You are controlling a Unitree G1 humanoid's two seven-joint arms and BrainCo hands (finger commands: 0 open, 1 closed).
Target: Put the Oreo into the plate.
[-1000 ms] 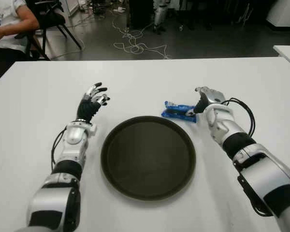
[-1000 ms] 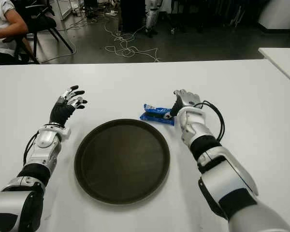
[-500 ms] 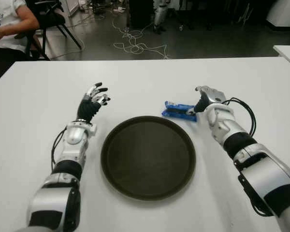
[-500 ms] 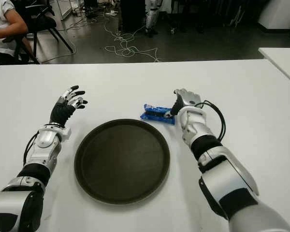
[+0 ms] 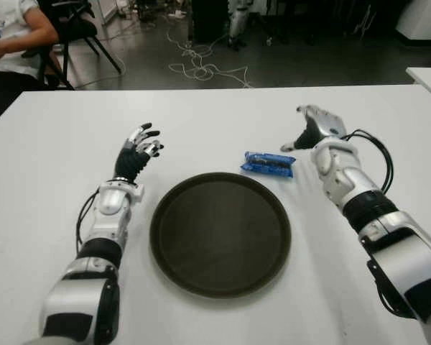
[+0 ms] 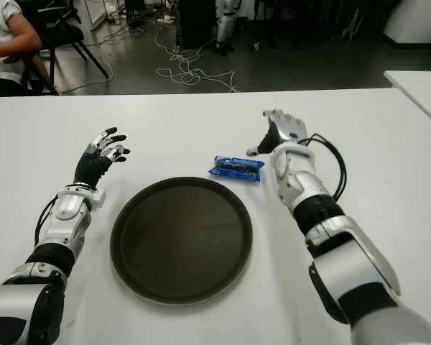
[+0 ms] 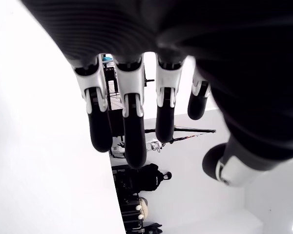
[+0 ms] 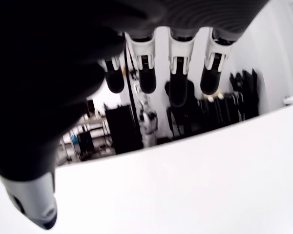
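Fingers point(image 8: 178, 73) of right hand point(image 5: 317, 128) spread, holding nothing, up off the white surface point(image 5: 215, 115), at 1 o'clock from the blue Oreo pack point(image 5: 269, 164). Pack flat just past the dark plate point(image 5: 220, 233) rim, at 1 o'clock. Left hand point(image 5: 136, 154) relaxed open, empty, at 10 o'clock from plate.

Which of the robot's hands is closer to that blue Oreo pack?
Right. The right hand is just beyond the Oreo pack, open and apart. The left hand is across the plate.
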